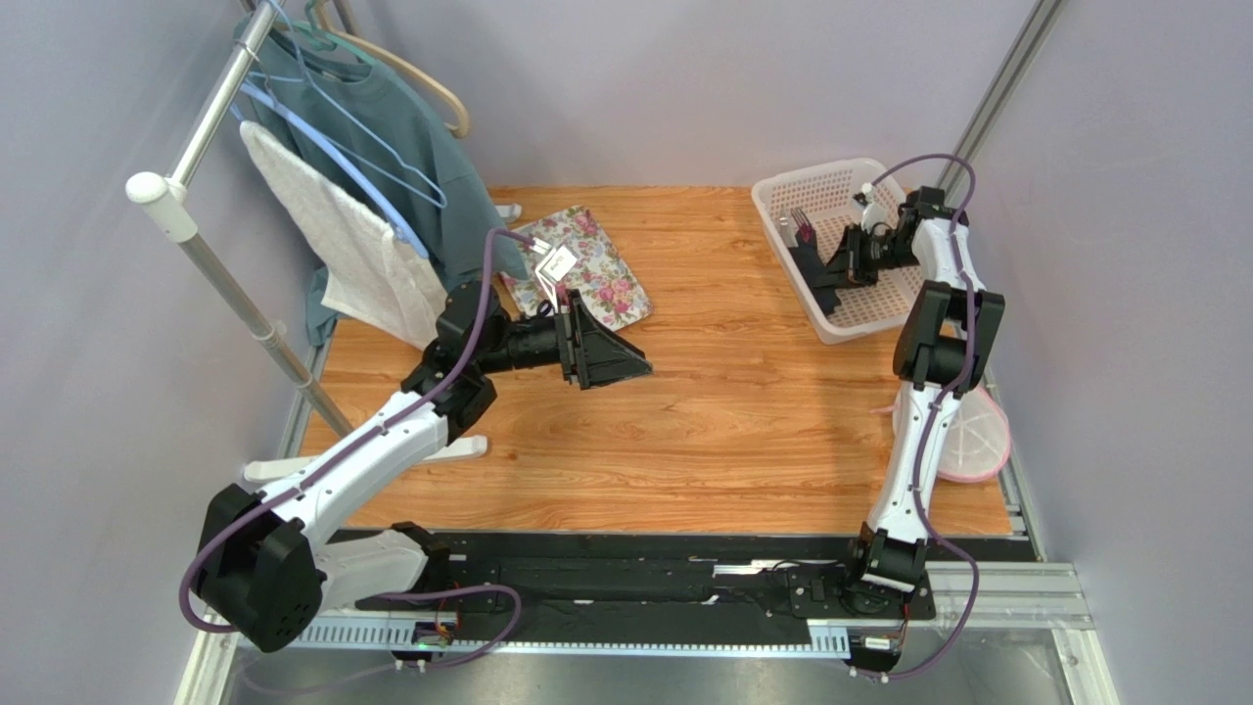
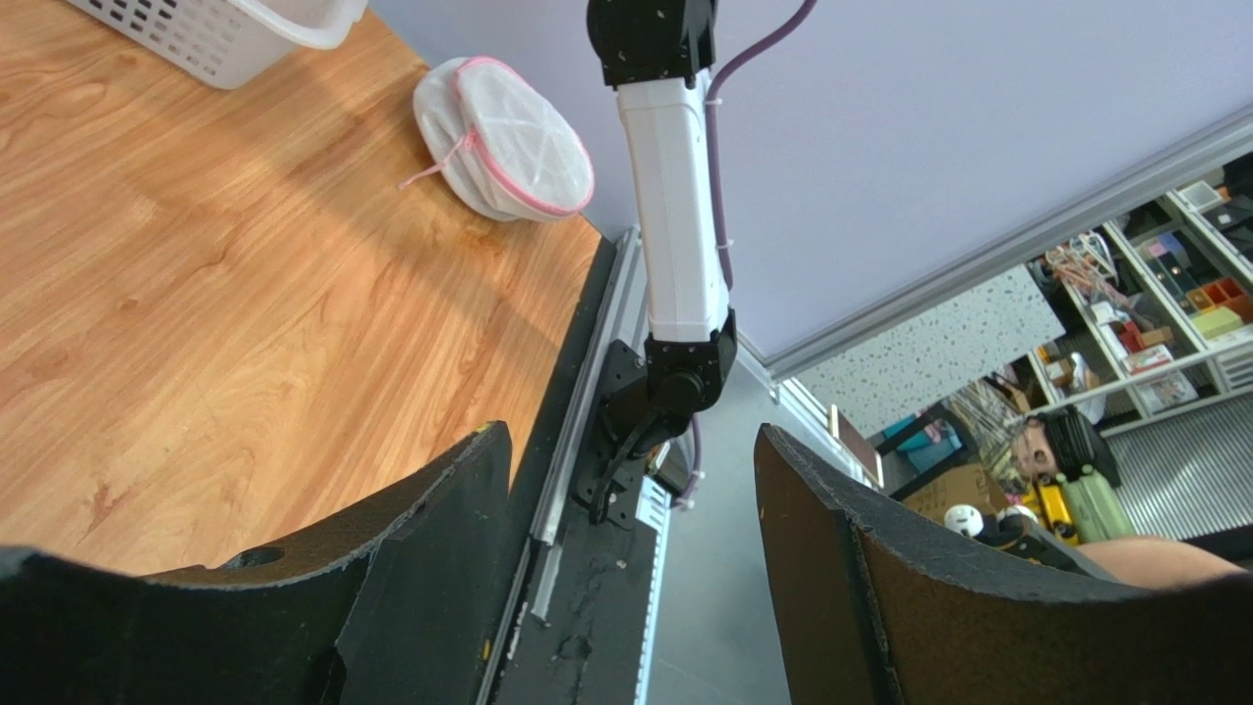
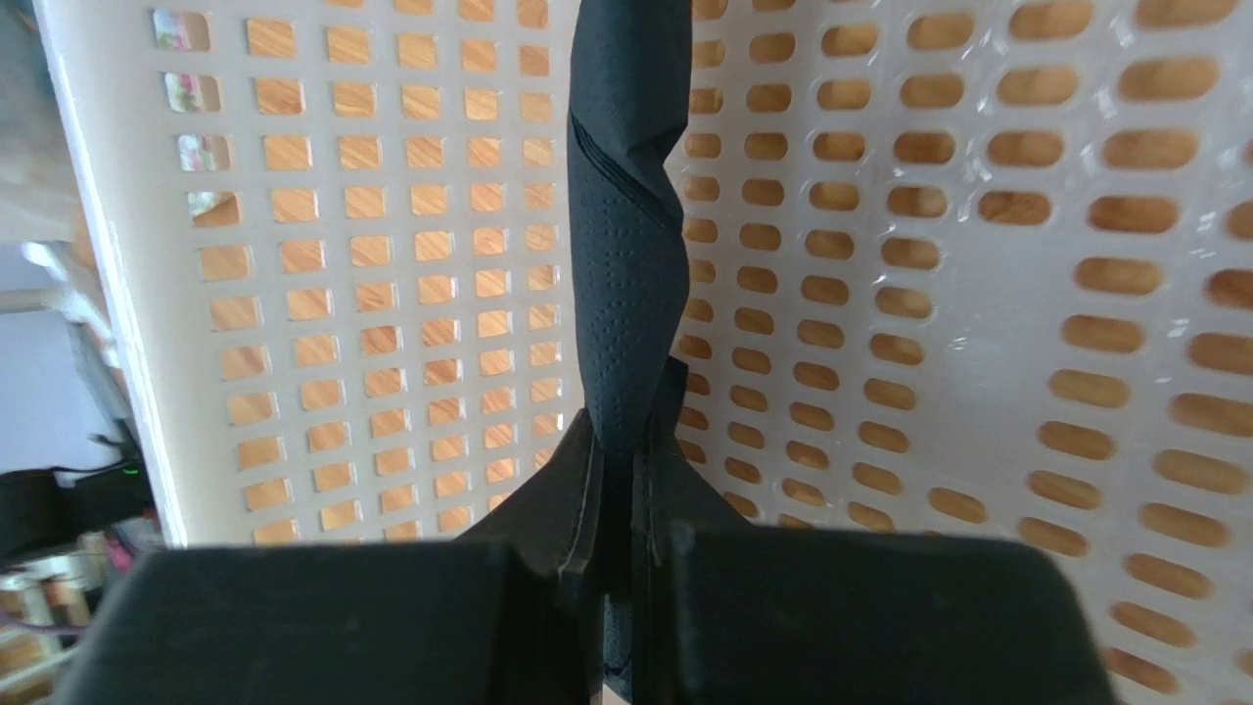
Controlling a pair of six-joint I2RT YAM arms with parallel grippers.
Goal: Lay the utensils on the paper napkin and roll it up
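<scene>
The right pincer (image 3: 625,456) reaches into the white perforated basket (image 1: 819,175) at the far right corner of the bench (image 1: 736,419), and its jaws are pressed tight on the black paper napkin (image 3: 625,265). The napkin is twisted into a narrow roll that runs straight out from the fingertips over the basket's slotted floor; whether the roll touches that floor I cannot tell, nor whether any utensil lies inside it. The left pincer (image 1: 608,353) hangs over the middle of the bench with its jaws spread wide and nothing between them, its wrist view looking across bare wood toward the right arm's base. Just behind it lies the floral tray (image 1: 596,265), flat on the bench. A pink-edged mesh pouch (image 2: 508,135) rests at the bench's right edge, near the right arm, well apart from the basket
</scene>
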